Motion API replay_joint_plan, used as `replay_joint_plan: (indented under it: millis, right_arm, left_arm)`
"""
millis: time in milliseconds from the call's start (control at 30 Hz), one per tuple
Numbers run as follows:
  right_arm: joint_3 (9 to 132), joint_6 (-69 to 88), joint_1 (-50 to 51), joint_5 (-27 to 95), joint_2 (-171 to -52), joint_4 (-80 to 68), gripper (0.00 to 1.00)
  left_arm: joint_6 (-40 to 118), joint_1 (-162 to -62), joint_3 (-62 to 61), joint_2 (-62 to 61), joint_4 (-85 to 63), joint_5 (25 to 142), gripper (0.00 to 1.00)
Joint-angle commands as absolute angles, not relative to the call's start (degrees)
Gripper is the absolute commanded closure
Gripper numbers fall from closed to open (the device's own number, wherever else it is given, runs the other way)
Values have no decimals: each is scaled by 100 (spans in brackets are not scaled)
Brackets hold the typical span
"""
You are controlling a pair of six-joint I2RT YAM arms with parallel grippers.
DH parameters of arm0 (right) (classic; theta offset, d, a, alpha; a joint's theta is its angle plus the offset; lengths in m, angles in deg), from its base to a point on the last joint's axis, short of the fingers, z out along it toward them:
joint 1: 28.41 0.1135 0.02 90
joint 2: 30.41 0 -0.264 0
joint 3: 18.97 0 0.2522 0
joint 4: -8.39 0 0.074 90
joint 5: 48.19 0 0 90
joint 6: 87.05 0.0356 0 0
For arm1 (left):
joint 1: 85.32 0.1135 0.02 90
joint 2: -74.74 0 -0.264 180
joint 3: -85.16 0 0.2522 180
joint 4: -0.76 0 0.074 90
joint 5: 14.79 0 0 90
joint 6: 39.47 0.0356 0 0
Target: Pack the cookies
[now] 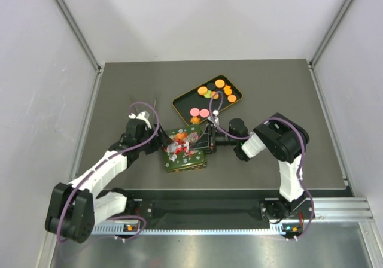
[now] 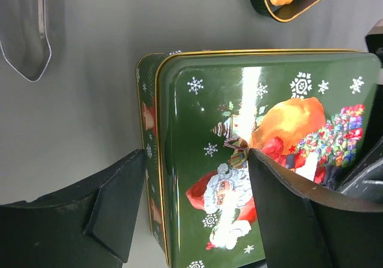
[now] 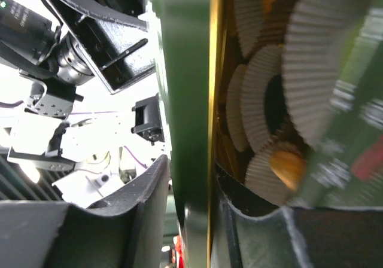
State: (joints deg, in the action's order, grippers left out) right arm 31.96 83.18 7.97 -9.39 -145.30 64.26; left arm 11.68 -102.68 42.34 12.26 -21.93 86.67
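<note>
1. Cookies are mostly lying in the black gold-rimmed tray toward the far middle of the table: several orange, two pink, one green.
2. One orange cookie is sitting in a fluted paper cup inside the green Christmas tin, showing in the right wrist view only.
3. The tin is sitting just on the near side of the tray, between the two grippers. Its Santa lid is facing the left wrist camera.
4. The left gripper is partly shut at the tin's edge. One finger is beside the tin's side wall and the other finger is over the lid; contact is unclear.
5. The right gripper is straddling a green, gold-edged wall of the tin, with its fingers close on either side. Cannot tell whether it is clamping or slack.
</note>
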Motion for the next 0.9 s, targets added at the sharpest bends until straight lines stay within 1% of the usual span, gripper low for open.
replay_joint_plan:
  millis: [0, 33, 233, 567, 700, 867]
  right_arm:
    - [3021, 8328, 560, -1004, -14397, 7092, 69]
    - [2951, 8328, 491, -1013, -14388, 7118, 66]
    - [2644, 8337, 218, -1048, -14291, 7320, 60]
    - [2151, 8188, -362, -1119, -14054, 7391, 56]
    - [2002, 7995, -521, -1119, -13940, 7233, 53]
    - [1993, 7486, -547, -961, -13651, 6497, 50]
  left_arm:
    - [1265, -10316, 4213, 1154, -1994, 8558, 27]
    - [1265, -10316, 4204, 1111, -1994, 8558, 27]
    - [1239, -10404, 4169, 961, -1959, 8453, 26]
    - [1265, -10571, 4020, 820, -2020, 8330, 26]
    - [1292, -10624, 3906, 785, -2108, 8268, 26]
    - [1344, -10711, 3791, 794, -2266, 8259, 25]
